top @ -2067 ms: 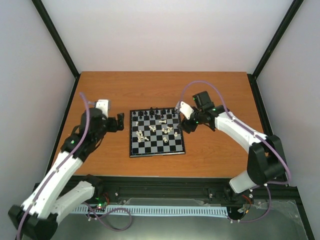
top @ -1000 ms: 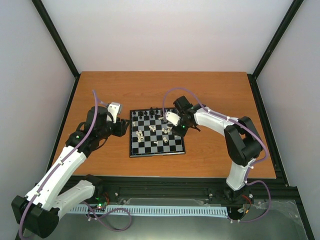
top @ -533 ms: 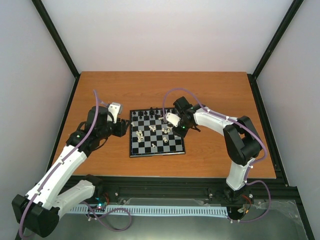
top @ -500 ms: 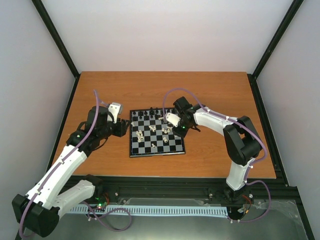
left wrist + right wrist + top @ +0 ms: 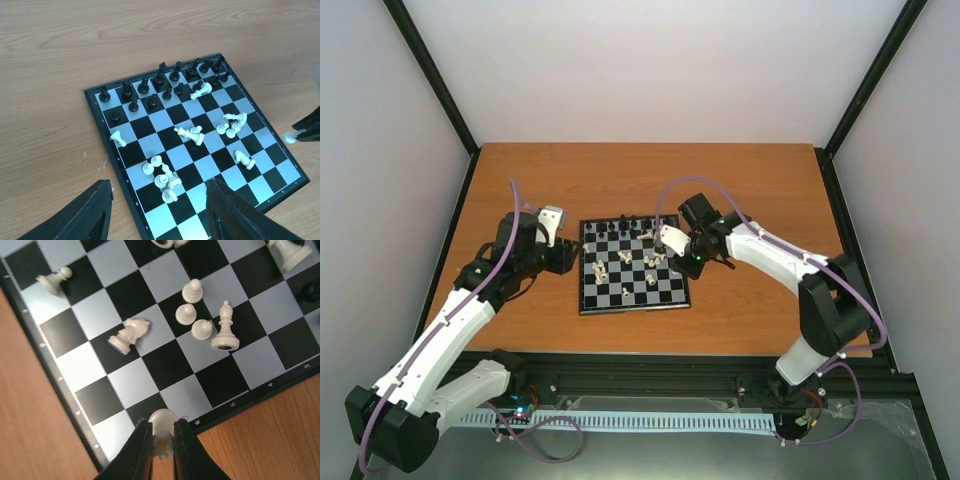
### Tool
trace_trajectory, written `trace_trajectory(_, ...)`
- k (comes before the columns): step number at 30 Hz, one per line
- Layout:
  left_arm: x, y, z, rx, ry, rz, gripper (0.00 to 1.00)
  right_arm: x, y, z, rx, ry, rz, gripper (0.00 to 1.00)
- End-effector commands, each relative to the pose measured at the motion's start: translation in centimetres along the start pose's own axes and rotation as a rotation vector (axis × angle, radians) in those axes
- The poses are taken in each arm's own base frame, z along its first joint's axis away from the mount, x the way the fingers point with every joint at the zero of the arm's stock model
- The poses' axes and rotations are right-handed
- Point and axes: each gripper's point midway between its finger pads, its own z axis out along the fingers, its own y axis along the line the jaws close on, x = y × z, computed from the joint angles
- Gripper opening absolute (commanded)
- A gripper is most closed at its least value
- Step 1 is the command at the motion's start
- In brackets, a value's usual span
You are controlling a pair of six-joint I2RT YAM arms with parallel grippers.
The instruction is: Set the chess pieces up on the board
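The board (image 5: pixel 665 293) lies mid-table between the arms. Black chess pieces (image 5: pixel 165 82) stand in two rows along its far side. Cream-white chess pieces (image 5: pixel 162 177) are scattered over the middle, several lying on their sides. My right gripper (image 5: pixel 162 440) is shut on a cream-white piece (image 5: pixel 163 424), held just over the board's (image 5: pixel 165 360) right rim. A toppled knight (image 5: pixel 129 335), a bishop (image 5: pixel 224 330) and pawns lie beyond it. My left gripper (image 5: pixel 157 220) stands open above the board's (image 5: pixel 159 119) left edge, nothing between its fingers.
The wooden table (image 5: pixel 750 180) runs out around the board on every side. Black frame posts and pale walls enclose it at the back and sides. In the top view the left gripper (image 5: pixel 565 255) and right gripper (image 5: pixel 685 262) flank the board.
The right gripper's jaws shut on a cream-white piece and the arm drew back with it toward the board's right edge. The left arm has hardly moved.
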Motion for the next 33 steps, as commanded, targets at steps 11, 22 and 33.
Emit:
trace_trajectory(11, -1.1, -0.7, -0.2, 0.021, -0.007, 0.016, 0.55, 2.7, 4.5, -0.7, -0.116, -0.022, -0.079, 0.04)
trace_trajectory(22, -0.8, -0.5, 0.0, 0.016, 0.007, 0.017, 0.55, 3.5, 4.7, 1.6, -0.107, 0.049, -0.105, 0.06)
trace_trajectory(33, -0.7, -0.5, 0.2, 0.015, 0.013, 0.016, 0.55, 3.8, 3.9, 2.7, -0.081, 0.082, -0.098, 0.07)
